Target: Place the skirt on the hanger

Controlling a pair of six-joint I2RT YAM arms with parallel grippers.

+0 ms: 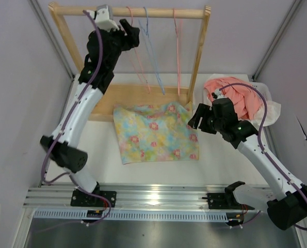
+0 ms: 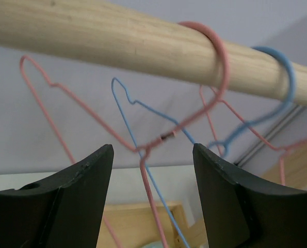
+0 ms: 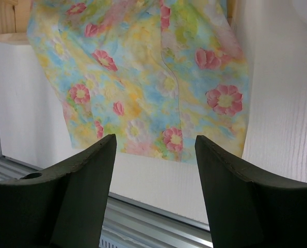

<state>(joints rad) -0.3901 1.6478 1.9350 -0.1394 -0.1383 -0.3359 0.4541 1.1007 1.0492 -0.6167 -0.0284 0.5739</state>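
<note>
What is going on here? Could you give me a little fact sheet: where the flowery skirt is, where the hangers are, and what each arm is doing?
Skirt: floral skirt spread flat on the table, not gripped.
Hanger: pink wire hanger hooked over the wooden rail, next to a blue hanger.
Left gripper: open, raised at the rail, one finger on each side of the pink hanger's neck.
Right gripper: open, low by the skirt's right edge, holding nothing.
Other clothing: coral-pink garment heaped at far right.
</note>
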